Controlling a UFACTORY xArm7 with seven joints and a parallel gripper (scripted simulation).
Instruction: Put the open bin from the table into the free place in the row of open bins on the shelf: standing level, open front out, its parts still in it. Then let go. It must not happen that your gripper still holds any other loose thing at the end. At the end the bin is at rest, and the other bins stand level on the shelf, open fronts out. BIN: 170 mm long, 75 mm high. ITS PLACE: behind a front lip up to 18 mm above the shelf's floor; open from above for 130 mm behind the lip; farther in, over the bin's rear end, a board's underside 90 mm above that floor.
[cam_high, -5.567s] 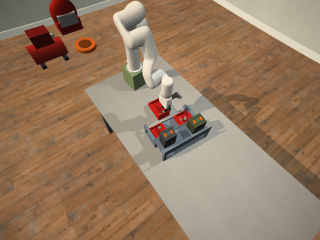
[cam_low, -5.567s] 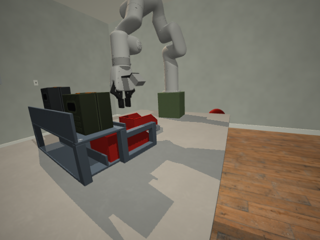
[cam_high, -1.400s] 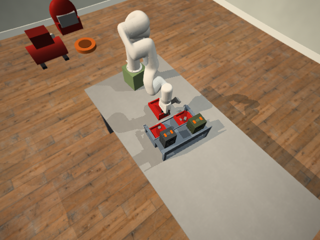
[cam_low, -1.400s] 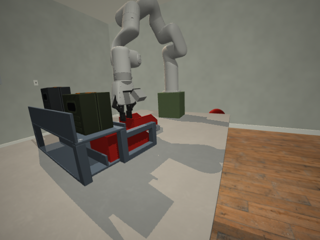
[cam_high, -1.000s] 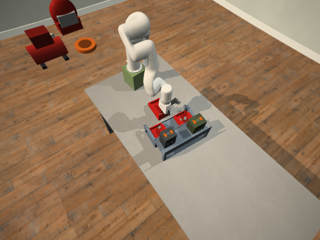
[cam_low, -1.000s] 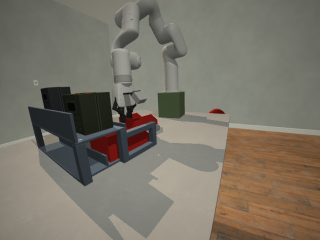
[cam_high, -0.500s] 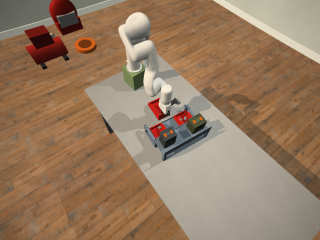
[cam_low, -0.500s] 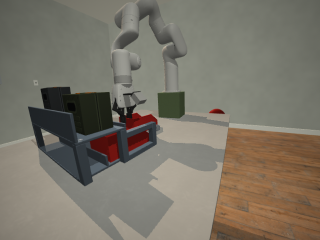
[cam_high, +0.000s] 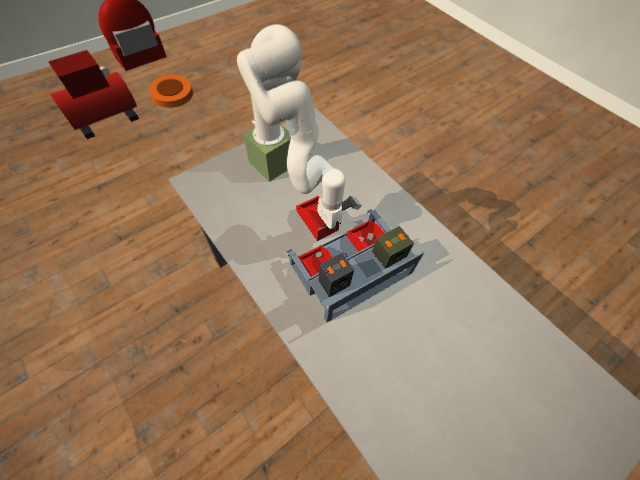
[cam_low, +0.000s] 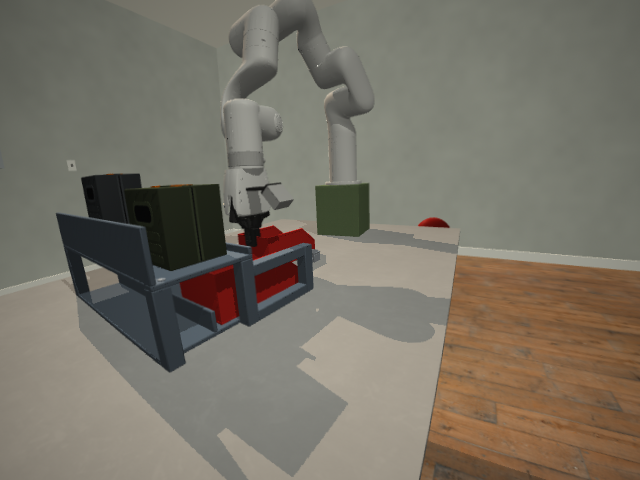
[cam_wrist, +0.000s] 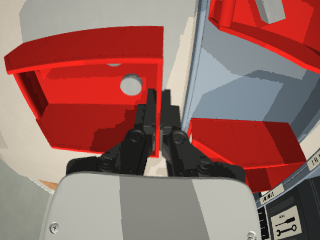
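1. One red bin (cam_high: 309, 214) (cam_low: 298, 239) (cam_wrist: 90, 120) sat on the table (cam_high: 454, 361) (cam_low: 382, 273), outside the shelf (cam_high: 374, 279) (cam_low: 246, 294) (cam_wrist: 193, 75) and near its front edge.
2. Its long axis ran toward the shelf, roughly square to the row; in the wrist view it lay left to right. One short end faced the shelf, the other the arm's base. Which end was the open front was hard to make out.
3. The gripper (cam_high: 333, 227) (cam_low: 251, 242) (cam_wrist: 158, 102) pointed down, its fingers pinching the bin's end wall nearest the shelf, one finger inside and one outside.
4. A round grey part (cam_wrist: 131, 85) lay in the bin, close to that wall; a second grey piece was mostly hidden behind a side wall in the wrist view.
5. Two other red bins stood on the shelf, one (cam_high: 369, 231) holding grey pieces and one (cam_high: 309, 261) partly covered by a dark grey case (cam_high: 330, 279). The free place lay between them.
6. From outside, shelf posts and a green case (cam_high: 387, 253) (cam_low: 173, 227) blocked much of the row. The wrist view cut off one shelf bin at its upper right.

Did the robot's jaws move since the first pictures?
Yes. In the exterior view, the jaws came down from above the red bin to its back wall.
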